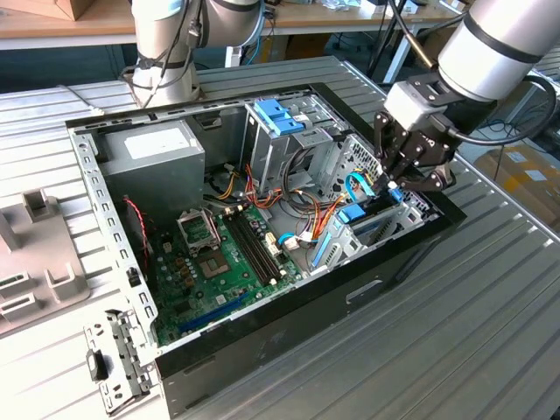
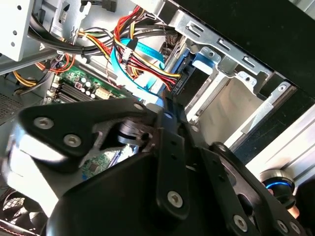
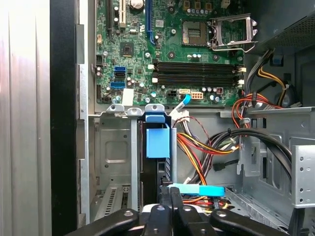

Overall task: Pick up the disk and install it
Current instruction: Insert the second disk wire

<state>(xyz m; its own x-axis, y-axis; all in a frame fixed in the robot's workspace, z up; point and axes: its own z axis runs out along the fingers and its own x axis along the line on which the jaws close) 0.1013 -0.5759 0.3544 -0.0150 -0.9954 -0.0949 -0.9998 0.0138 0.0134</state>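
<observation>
The disk [image 3: 150, 169] stands on edge in the drive bay of the open computer case, a dark slab with a blue plastic tab [image 3: 157, 142] on its rail. In the exterior view the disk [image 1: 369, 224] sits in the bay at the case's right end. My gripper [image 1: 391, 181] hangs just above it there. In the first wrist view my gripper [image 3: 171, 194] has its two black fingers nearly closed, tips at the disk's near end. In the second wrist view the gripper [image 2: 170, 110] meets the disk [image 2: 189, 73] beside the cables. Nothing shows between the fingers.
Red, yellow and blue cables [image 3: 206, 152] crowd the bay's side. The motherboard [image 1: 219, 262] fills the case floor. A grey power-supply box [image 1: 153, 153] sits at the back left, and a cage with blue clips [image 1: 280, 118] at the back. A loose metal bracket [image 1: 118, 359] lies outside on the table.
</observation>
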